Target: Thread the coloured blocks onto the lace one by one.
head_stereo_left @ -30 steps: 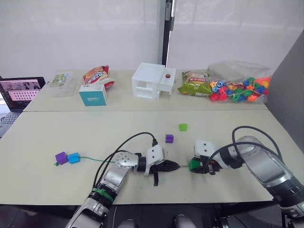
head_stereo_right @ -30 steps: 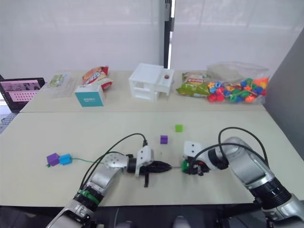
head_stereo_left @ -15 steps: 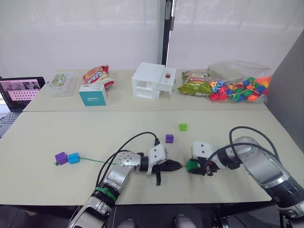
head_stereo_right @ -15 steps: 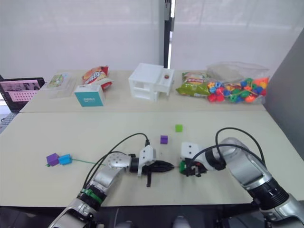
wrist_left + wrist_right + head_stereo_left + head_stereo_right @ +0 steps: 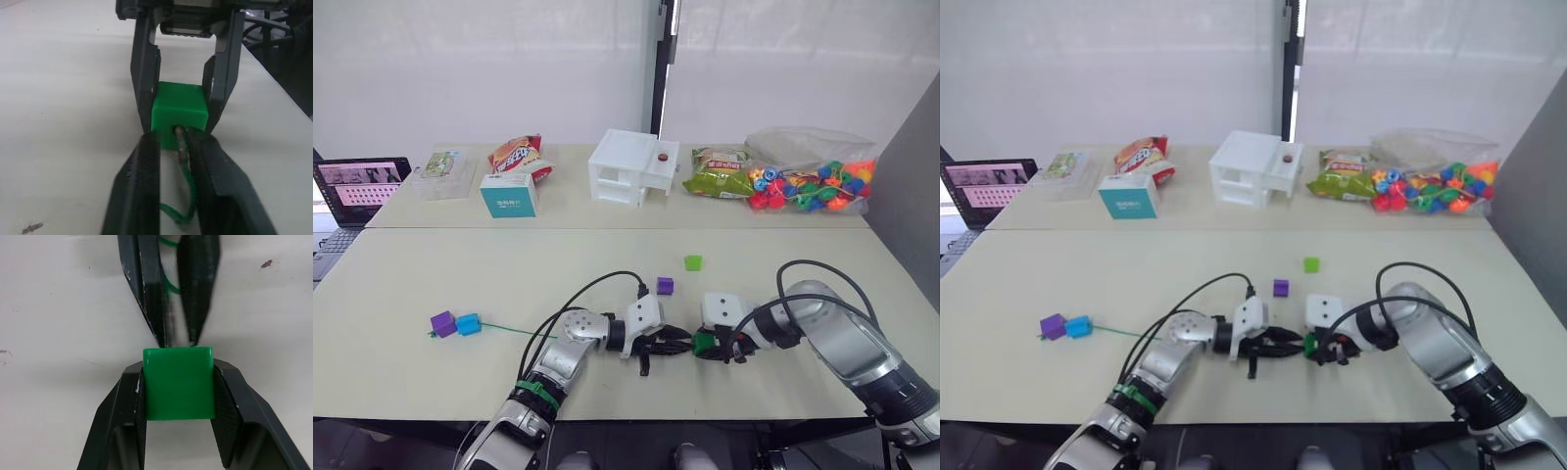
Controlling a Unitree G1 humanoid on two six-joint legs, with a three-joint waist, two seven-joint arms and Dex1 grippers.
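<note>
While right tool [image 5: 179,382] clamps dark green block [image 5: 179,382], left tool [image 5: 178,147] has opened around lace [image 5: 181,147], whose tip is already in the block's hole.

— What sort of place is this?
— A lab or office test room: two plain beige tables [image 5: 431,284] pushed together before a blank white wall.
— What shows it?
— An open laptop [image 5: 354,186] at the far table's left edge, snack bags [image 5: 514,154], a tissue box [image 5: 507,194], and a bag of plastic beads [image 5: 808,184] along it.
</note>
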